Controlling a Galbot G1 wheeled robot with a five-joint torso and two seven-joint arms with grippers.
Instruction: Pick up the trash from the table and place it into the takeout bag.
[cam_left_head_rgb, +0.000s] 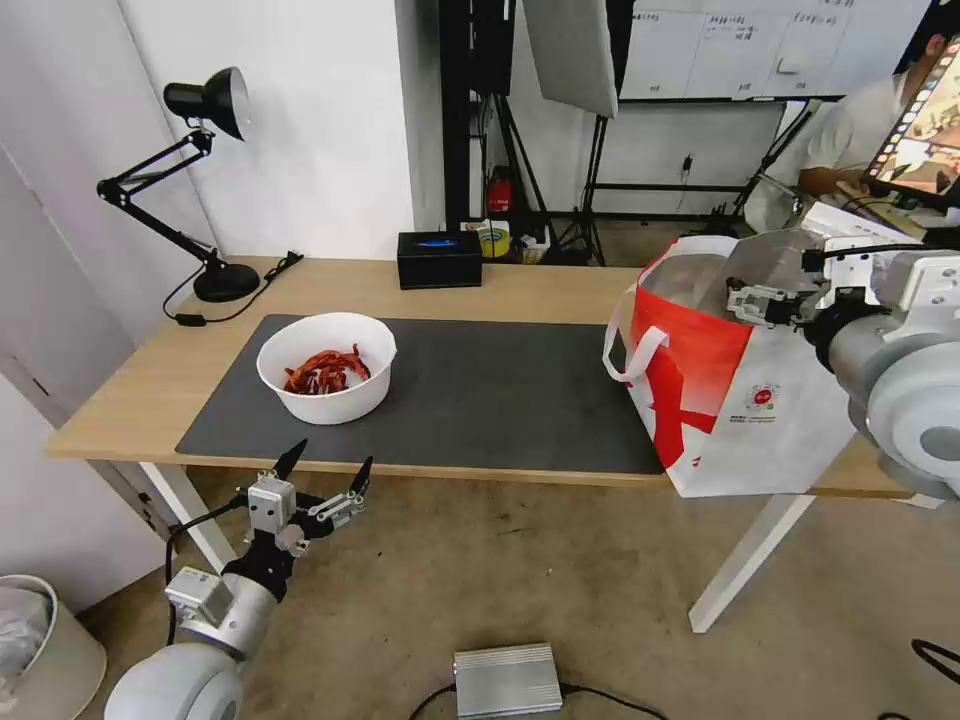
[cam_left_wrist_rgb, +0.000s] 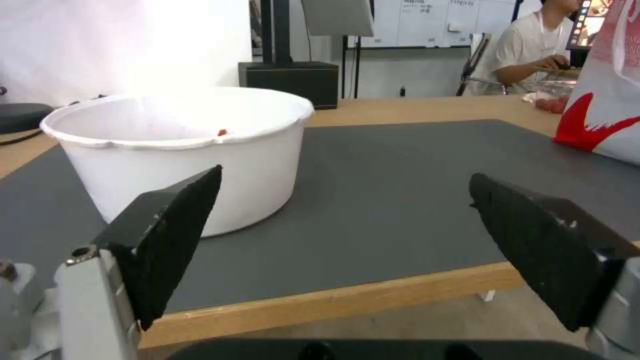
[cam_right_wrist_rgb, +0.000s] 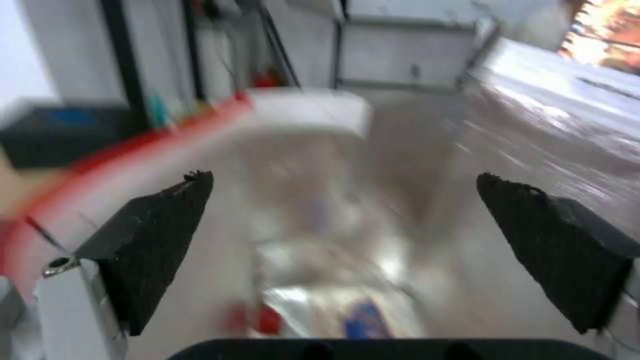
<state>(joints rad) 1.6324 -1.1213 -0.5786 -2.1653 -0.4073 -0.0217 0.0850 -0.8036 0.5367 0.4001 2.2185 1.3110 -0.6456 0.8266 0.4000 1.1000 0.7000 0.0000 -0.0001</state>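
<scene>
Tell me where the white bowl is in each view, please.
Head view: the bowl stands on the mat's left part, ahead of the left gripper.
Left wrist view: bowl just beyond the open fingers.
Right wrist view: not in it.
Shared landmark: the takeout bag.

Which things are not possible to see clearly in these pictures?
- Contents of the takeout bag: head view, hidden by its wall and the right gripper; right wrist view, blurred.
- Scraps inside the white bowl: left wrist view, hidden by its rim, beyond the open left gripper.
- Bag's small logo: head view, too small to read.
</scene>
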